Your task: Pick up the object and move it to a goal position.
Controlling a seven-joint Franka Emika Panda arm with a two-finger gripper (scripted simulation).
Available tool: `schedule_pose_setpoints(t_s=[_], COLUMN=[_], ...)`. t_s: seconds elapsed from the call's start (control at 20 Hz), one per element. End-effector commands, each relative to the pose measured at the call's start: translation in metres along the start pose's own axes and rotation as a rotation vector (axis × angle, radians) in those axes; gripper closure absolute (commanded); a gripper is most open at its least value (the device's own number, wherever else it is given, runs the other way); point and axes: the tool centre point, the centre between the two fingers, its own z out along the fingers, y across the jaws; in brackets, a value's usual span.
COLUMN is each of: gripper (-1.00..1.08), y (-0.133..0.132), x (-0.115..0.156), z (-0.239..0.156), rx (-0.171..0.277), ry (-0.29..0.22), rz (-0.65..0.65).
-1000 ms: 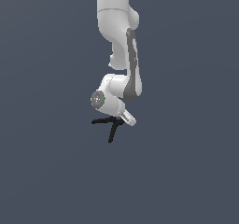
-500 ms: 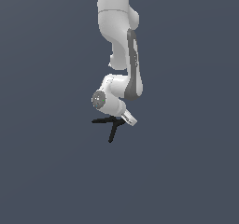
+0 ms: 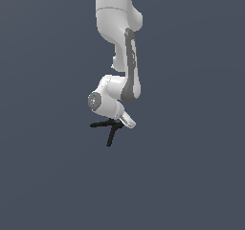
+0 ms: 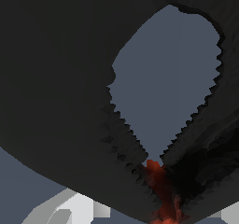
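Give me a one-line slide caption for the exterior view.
Panda arm's gripper holding the small black forked clamp above a plain grey surface.

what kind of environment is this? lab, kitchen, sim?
Most likely a bare simulator scene, not a real room: the background is one flat grey-blue surface with no furniture or walls. Only the smooth-rendered white arm and a small black forked clamp beneath its wrist are in view.
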Motion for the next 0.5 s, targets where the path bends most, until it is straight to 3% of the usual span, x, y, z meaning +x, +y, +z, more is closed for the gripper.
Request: schedule_pose_setpoints(t_s=[0.0, 0.45], gripper=[1.08, 1.08], y=[0.017, 0.085], x=[0.014, 0.074], z=[-0.013, -0.075], rx=[0.002, 0.002], ry=[0.0, 0.0], rz=[0.007, 0.009])
